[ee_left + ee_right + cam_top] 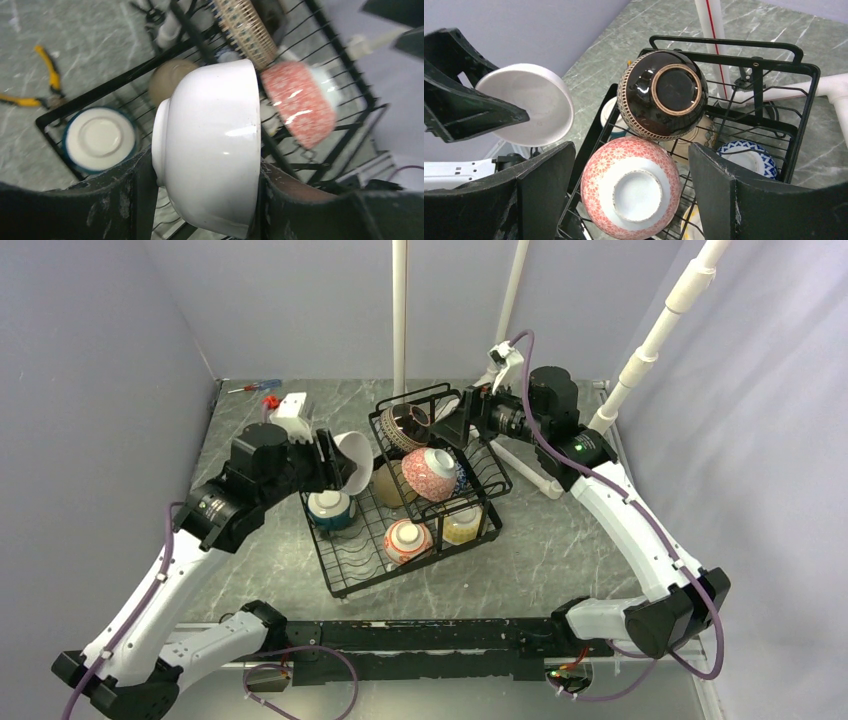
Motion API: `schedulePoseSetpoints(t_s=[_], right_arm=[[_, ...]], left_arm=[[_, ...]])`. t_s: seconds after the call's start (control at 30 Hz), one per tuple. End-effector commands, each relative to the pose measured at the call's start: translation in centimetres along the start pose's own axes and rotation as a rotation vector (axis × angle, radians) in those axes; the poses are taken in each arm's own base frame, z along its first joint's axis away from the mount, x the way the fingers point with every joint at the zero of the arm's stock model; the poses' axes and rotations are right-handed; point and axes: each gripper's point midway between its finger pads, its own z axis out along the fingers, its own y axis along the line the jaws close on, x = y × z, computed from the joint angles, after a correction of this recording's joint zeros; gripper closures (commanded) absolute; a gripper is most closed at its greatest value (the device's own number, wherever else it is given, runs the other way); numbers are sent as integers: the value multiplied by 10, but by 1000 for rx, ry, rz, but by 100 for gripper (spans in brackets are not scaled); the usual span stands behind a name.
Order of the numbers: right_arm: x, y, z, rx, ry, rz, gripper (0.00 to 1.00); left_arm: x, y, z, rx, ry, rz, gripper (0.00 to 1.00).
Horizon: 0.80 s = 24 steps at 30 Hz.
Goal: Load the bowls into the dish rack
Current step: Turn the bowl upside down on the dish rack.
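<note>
The black wire dish rack (345, 575) stands mid-table with several bowls in it. My left gripper (335, 462) is shut on a white bowl (210, 150), held on its side over the rack's left edge, one finger on its foot and one on its rim. My right gripper (631, 195) hangs open above the upper tier, its fingers (544, 190) apart from the upside-down pink-red patterned bowl (631, 187) below. A brown striped bowl (664, 95) leans behind that one. A teal bowl (100, 139) lies upside down in the base tray. A blue-white zigzag bowl (749, 157) sits at the right.
A tan bowl (170, 80), a small pink bowl (407, 540) and a yellow bowl (462, 525) also sit in the rack. A screwdriver (255, 387) lies at the back left, and yellow pliers (45, 80) are on the table there. White pipes (525, 465) cross behind the rack.
</note>
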Motion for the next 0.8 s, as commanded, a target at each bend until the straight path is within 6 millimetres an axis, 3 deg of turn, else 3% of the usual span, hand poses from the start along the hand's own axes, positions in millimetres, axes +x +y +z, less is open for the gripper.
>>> schedulePoseSetpoints(t_s=[0.0,0.4,0.77], right_arm=[[-11,3,-6,-19,-49,-19,13],[-6,-15,-16,33,-52,-14,13],[-1,-29,-26,69,-61,-5,13]], left_arm=[[17,34,-4,-127,25,90,97],[86,46,30,82,99,462,97],[116,53,61,227,15,778,97]])
